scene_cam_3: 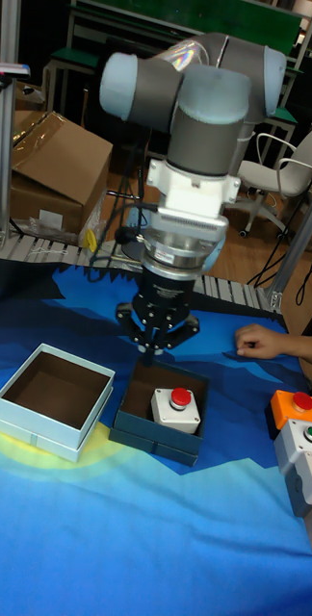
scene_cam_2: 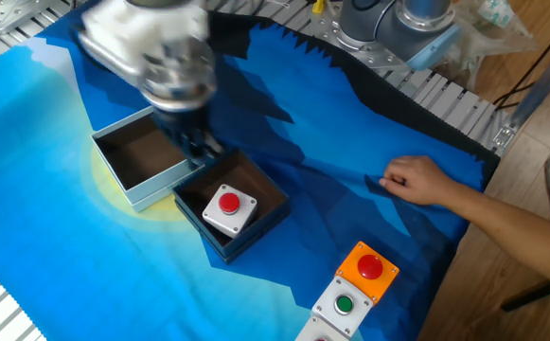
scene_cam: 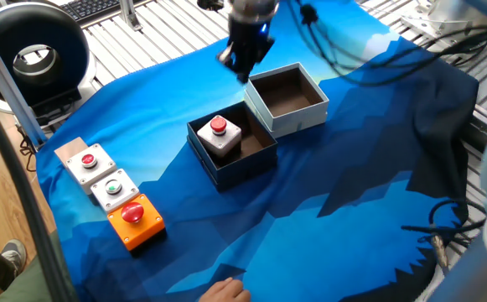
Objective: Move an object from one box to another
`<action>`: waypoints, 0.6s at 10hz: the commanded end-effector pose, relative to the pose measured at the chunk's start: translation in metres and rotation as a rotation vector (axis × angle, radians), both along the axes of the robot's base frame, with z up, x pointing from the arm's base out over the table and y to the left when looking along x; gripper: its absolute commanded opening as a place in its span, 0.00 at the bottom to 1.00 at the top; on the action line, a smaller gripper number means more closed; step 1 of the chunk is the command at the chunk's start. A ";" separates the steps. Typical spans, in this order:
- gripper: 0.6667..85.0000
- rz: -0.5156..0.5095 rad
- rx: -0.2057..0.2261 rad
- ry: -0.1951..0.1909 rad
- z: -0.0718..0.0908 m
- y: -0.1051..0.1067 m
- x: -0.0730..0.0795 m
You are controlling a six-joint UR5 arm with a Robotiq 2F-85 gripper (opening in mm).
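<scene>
The small white switch box (scene_cam: 220, 136) with its red button sits inside the navy-walled box (scene_cam: 236, 170), with nothing holding it. It also shows in the other fixed view (scene_cam_2: 229, 209) and the tall view (scene_cam_3: 175, 405). The pale grey-white box (scene_cam: 303, 117) stands right beside the navy box (scene_cam_2: 248, 242) and shows only its brown floor. My gripper (scene_cam: 244, 69) hangs above the boxes, clear of the switch box, motion-blurred in both fixed views. In the tall view the gripper (scene_cam_3: 156, 352) has its fingers closed together and empty above the navy box (scene_cam_3: 148, 427).
Three button boxes lie in a row on the blue cloth: a grey one (scene_cam: 86, 159), one with a green button (scene_cam: 112, 190) and an orange one (scene_cam: 135, 220). A person's hand (scene_cam_2: 416, 180) rests on the cloth. Cables (scene_cam: 444, 235) trail at the right.
</scene>
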State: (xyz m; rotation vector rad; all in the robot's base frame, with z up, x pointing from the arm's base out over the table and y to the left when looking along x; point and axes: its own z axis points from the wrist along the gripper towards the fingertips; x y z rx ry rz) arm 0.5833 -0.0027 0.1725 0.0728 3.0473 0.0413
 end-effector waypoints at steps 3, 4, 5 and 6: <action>0.08 0.074 -0.040 0.043 0.030 -0.093 0.007; 0.07 0.059 -0.031 0.044 0.026 -0.099 0.009; 0.00 -0.015 0.019 0.028 0.024 -0.094 0.015; 0.00 -0.044 -0.017 0.023 0.022 -0.109 0.016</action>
